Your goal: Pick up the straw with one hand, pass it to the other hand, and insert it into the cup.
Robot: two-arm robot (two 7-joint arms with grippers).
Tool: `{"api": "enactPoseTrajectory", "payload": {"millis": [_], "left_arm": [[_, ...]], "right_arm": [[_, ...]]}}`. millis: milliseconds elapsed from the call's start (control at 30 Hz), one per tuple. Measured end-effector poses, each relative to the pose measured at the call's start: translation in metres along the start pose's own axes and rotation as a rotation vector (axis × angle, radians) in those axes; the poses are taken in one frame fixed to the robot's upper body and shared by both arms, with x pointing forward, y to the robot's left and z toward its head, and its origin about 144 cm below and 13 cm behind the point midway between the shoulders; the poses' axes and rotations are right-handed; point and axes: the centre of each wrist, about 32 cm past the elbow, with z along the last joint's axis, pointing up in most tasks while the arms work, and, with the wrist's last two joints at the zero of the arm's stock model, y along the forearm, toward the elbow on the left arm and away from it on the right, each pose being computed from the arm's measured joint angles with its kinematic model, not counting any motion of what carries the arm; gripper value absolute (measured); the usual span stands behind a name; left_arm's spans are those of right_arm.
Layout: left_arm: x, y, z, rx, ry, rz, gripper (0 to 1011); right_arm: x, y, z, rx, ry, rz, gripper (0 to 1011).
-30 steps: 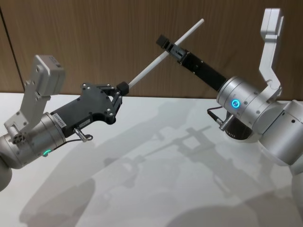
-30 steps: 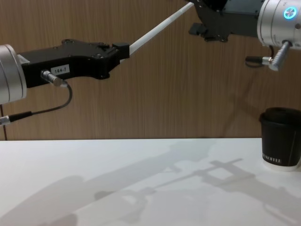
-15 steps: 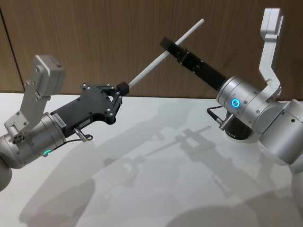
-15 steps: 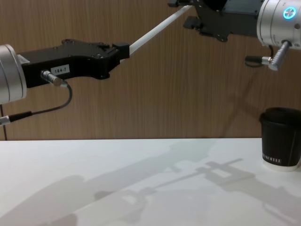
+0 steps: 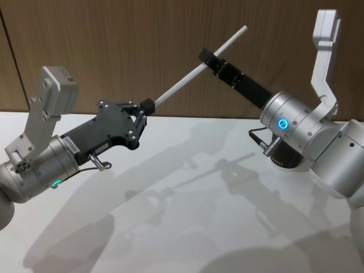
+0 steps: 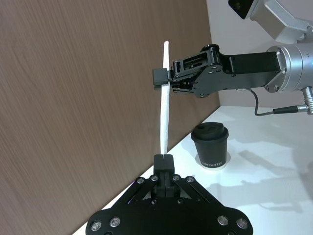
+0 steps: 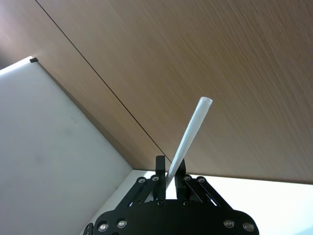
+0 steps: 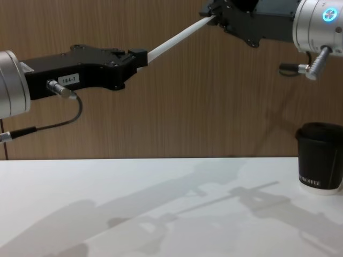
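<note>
Two grippers hold the straw [image 5: 182, 78] in mid-air, well above the bench [image 8: 134, 203]. The left gripper [image 5: 147, 106] has its jaws pinched on the straw's lower end. The right gripper [image 5: 207, 56] has its jaws closed narrow on the straw higher up, with a short stretch of the tip sticking out past them. The straw slants upward from the robot's left to its right, in front of the wooden wall. The cup [image 8: 320, 160] stands upright on the bench at the robot's right, lid on, well apart from the straw.
</note>
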Motion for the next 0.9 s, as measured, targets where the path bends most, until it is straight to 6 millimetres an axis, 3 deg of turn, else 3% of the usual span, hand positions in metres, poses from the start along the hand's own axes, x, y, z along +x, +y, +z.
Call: {"api": "enactPoseTrajectory", "payload": {"millis": [533,900], "left_arm": [[0.0000,0.0000,0.0000,0.000,0.000,0.000,0],[0.0000,0.0000,0.0000,0.000,0.000,0.000,0]], "right_arm": [[0.0002,0.0001,0.0000,0.000,0.000,-0.001,11],[0.0002,0.0001,0.0001,0.000,0.000,-0.001,6]]}}
